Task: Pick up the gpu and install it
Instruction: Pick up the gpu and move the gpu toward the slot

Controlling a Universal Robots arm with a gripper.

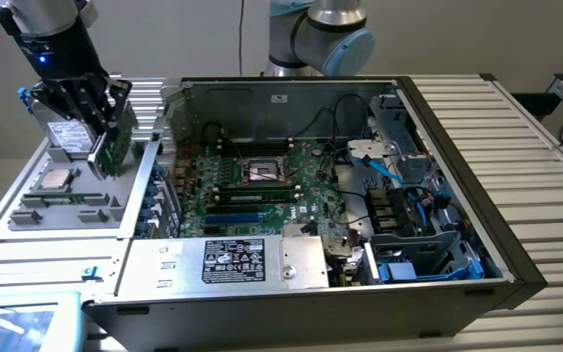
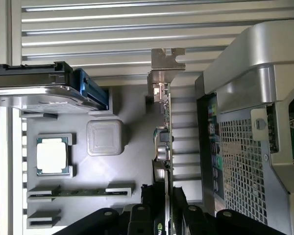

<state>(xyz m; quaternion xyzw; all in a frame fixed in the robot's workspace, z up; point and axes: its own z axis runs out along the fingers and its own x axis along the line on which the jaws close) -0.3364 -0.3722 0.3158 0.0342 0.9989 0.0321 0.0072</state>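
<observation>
The gpu [image 1: 113,143] is a thin card with a silver metal bracket [image 2: 164,68] at one end. It stands on edge over the grey parts tray [image 1: 27,220] at the exterior view's left, beside the open computer case [image 1: 292,183]. My gripper [image 1: 91,103] comes down on it from above. In the wrist view the gpu [image 2: 166,142] is edge-on, and my gripper [image 2: 165,208] is shut on it with a black finger [image 2: 139,215] pressed to each side. I cannot tell whether the card's lower edge still touches the tray.
The tray [image 2: 132,161] also holds a processor [image 2: 52,155], a memory stick [image 2: 81,192] and a silver drive [image 2: 39,90]. The case's perforated rear wall [image 2: 245,156] is close beside the card. Inside the case are the motherboard [image 1: 262,183], cables [image 1: 384,172] and a silver box with a black label [image 1: 232,260].
</observation>
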